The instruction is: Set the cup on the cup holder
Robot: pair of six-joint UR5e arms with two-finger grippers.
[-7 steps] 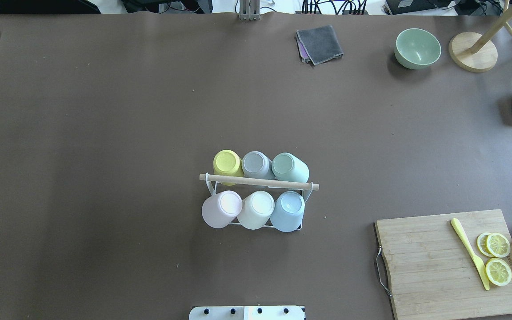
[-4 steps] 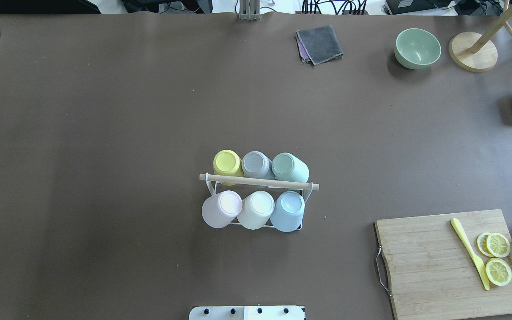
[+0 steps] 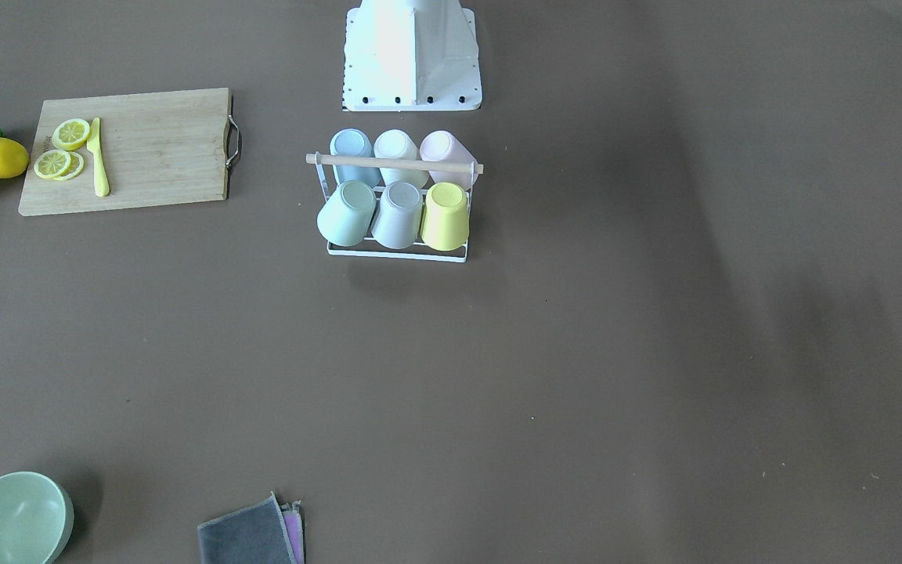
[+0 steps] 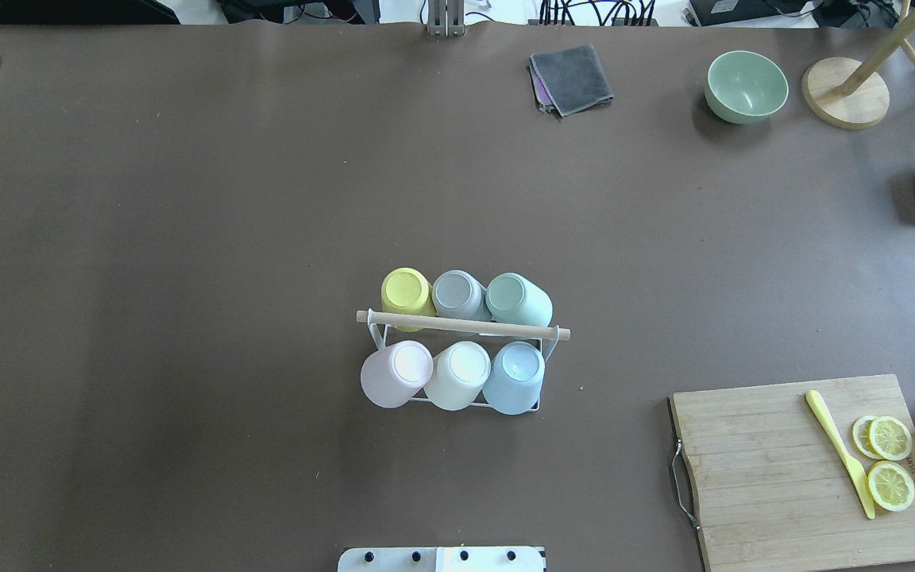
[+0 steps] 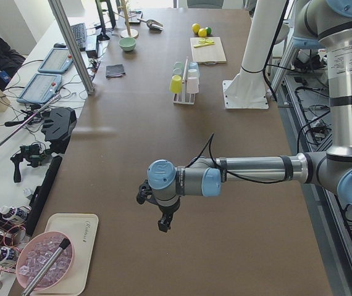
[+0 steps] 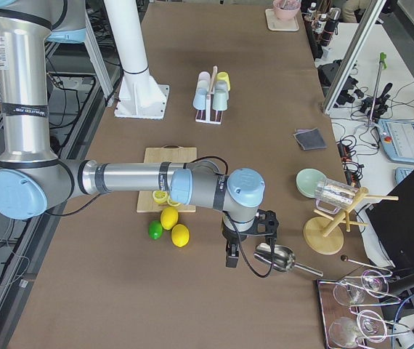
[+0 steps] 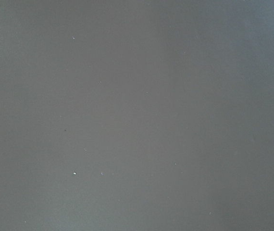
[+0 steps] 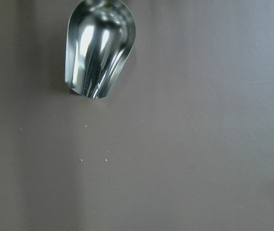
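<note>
Left tool (image 5: 163, 223) and right tool (image 6: 231, 259), open or closed not discernible, hang well apart from the cup holder (image 4: 461, 324); six cups (image 4: 458, 375) sit racked, so placement seems done, nothing further due.

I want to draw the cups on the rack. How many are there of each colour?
Yellow cup: 1
Grey cup: 1
Green cup: 1
Pink cup: 1
White cup: 1
Blue cup: 1
Total: 6 cups, all upside down on the cup holder.
</note>
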